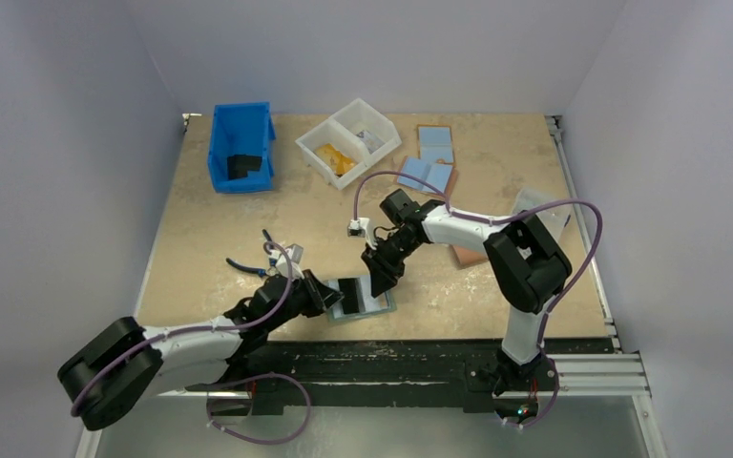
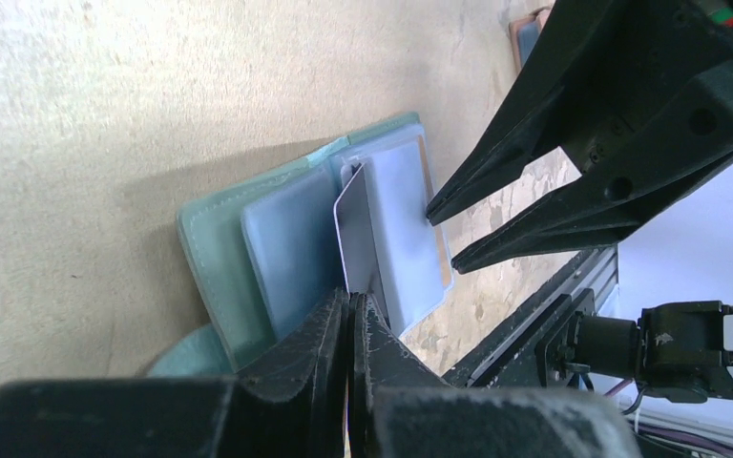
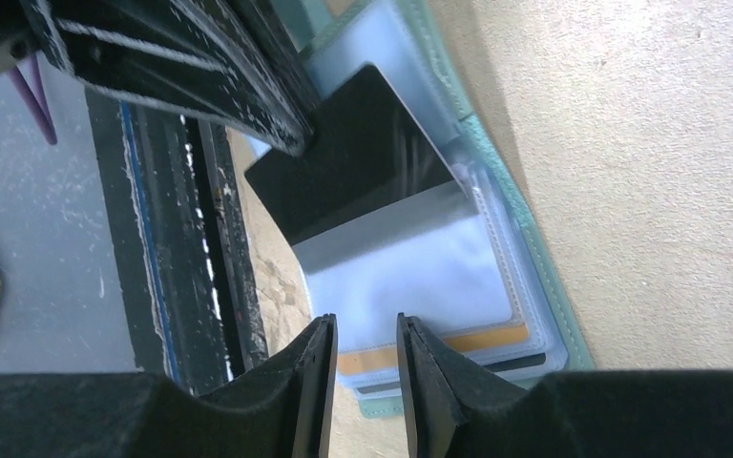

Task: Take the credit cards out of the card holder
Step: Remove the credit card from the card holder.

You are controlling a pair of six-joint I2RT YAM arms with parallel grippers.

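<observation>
The left hand (image 2: 351, 310) is clamped together on the edge of a dark card (image 3: 363, 153), which sticks partway out of a clear sleeve (image 3: 420, 277) in the card holder (image 2: 215, 258). The holder lies open on the desk (image 1: 210, 248). At the holder's right side, the right hand (image 3: 364, 329) hovers with its fingers slightly apart, gripping nothing, just over a sleeved tan-orange card (image 3: 458, 342).
</observation>
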